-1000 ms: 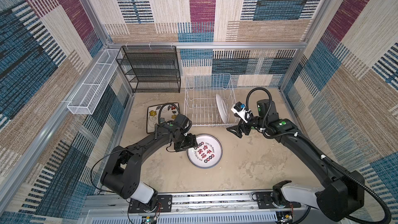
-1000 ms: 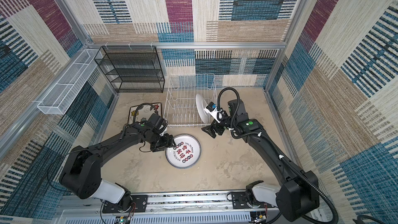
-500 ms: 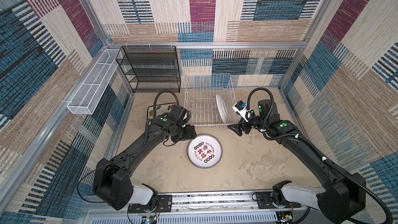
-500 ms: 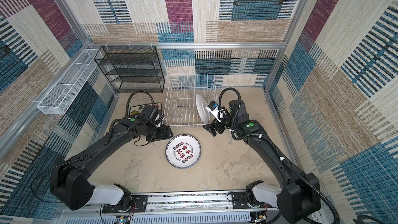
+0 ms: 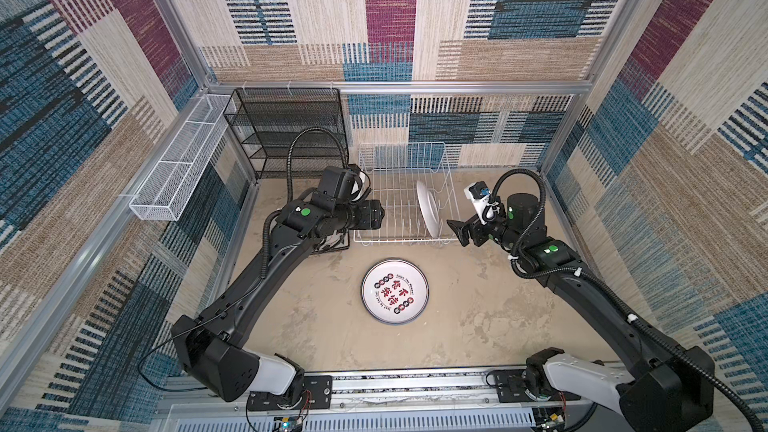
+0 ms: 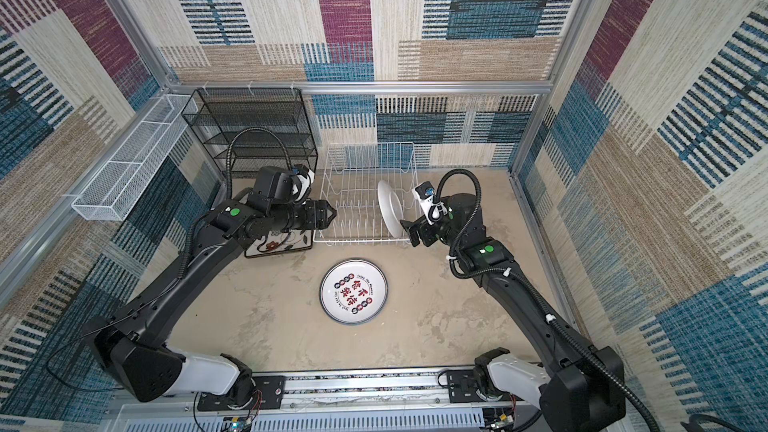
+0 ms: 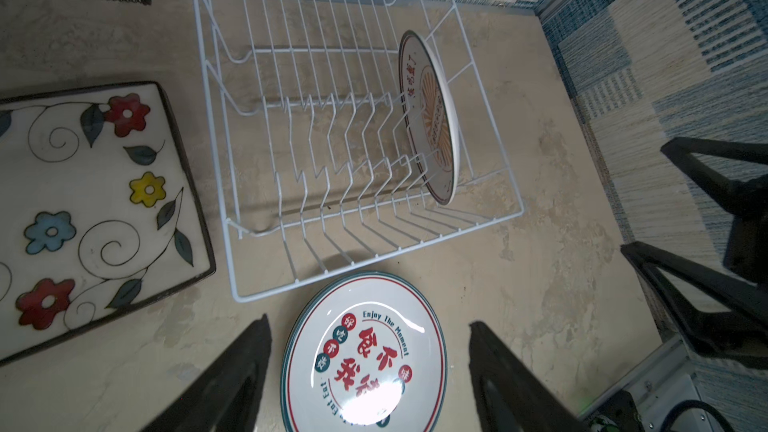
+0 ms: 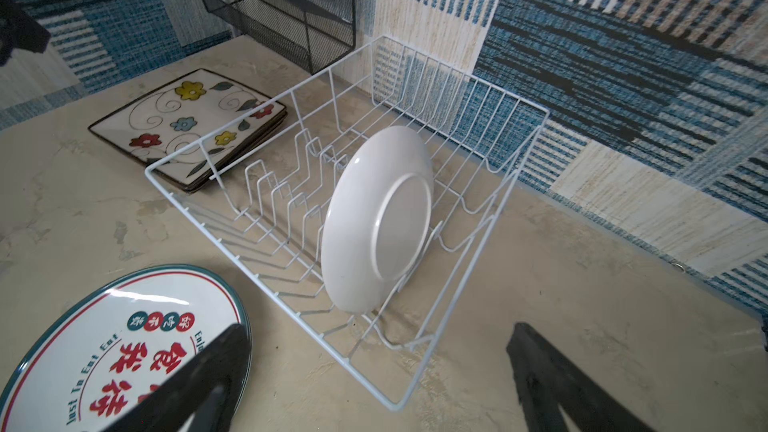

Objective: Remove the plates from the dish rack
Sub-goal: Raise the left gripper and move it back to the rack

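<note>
The white wire dish rack point(image 5: 399, 145) point(image 6: 361, 146) stands at the back middle. One round white plate point(image 5: 428, 209) point(image 8: 374, 222) stands upright between the tines at its right end, its printed face point(image 7: 434, 118) turned inward. A stack of round plates point(image 5: 394, 291) point(image 7: 365, 355) lies flat in front of the rack. Square flowered plates point(image 6: 278, 243) point(image 7: 91, 201) are stacked left of the rack, partly under my left arm. My left gripper point(image 5: 376, 214) point(image 7: 368, 322) hovers open and empty at the rack's left side. My right gripper point(image 5: 459, 232) point(image 8: 376, 326) is open and empty, just right of the standing plate.
A black mesh shelf unit point(image 5: 286, 130) stands at the back left. A long white mesh basket point(image 5: 174, 168) hangs on the left wall. Aluminium frame rails and patterned walls close in the sandy table point(image 5: 478, 317) on three sides.
My left gripper has lifted away from the flat round stack and swung back up to the rack's left side. The right gripper has edged slightly closer to the standing plate.
</note>
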Robot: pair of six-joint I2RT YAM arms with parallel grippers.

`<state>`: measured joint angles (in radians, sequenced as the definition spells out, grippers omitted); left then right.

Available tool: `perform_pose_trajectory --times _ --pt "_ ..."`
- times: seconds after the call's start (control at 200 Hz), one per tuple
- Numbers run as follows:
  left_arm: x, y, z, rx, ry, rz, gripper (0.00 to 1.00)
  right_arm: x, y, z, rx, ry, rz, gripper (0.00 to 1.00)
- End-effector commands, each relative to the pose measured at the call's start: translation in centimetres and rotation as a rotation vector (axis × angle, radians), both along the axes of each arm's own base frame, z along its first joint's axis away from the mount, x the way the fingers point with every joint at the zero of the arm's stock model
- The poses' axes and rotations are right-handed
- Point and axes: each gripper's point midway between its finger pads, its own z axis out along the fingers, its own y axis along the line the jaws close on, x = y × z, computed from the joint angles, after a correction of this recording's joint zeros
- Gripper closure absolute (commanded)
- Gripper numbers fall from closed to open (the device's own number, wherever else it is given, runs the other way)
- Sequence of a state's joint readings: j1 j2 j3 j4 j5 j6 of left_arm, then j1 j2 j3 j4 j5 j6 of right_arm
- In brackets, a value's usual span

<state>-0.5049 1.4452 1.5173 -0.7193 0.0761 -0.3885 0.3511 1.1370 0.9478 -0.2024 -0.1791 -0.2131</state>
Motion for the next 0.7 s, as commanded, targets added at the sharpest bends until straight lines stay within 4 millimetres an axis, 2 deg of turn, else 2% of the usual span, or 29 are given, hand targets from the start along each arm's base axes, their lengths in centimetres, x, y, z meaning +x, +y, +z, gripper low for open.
perform_pose_trajectory --times 0.0,0.18,0.275,0.366,0.521,0.696 --pt "2.8 -1.0 2.3 -0.01 -0.125 0.001 0.23 1.4 -1.9 2.3 0.109 -0.05 -0.168 0.01" --pt "5.3 -4.6 2.7 -0.036 -0.148 -0.076 0.24 1.6 -2.4 2.4 0.181 -0.016 -0.229 0.01" --pt "6.3 -6.7 2.3 -0.048 -0.134 -0.126 0.24 1.7 -2.8 2.7 0.213 -0.002 -0.269 0.01" --pt "6.8 -8.9 1.2 -0.063 -0.102 -0.178 0.25 1.8 -3.0 3.0 0.229 0.002 -0.288 0.01" --pt "7.3 -12.2 -1.8 -0.089 -0.004 -0.233 0.25 1.5 -3.0 3.2 0.248 0.006 -0.285 0.01" --pt "7.6 -14.4 -5.1 -0.027 0.06 -0.25 0.26 1.3 -3.1 3.1 0.241 0.012 -0.285 0.01"
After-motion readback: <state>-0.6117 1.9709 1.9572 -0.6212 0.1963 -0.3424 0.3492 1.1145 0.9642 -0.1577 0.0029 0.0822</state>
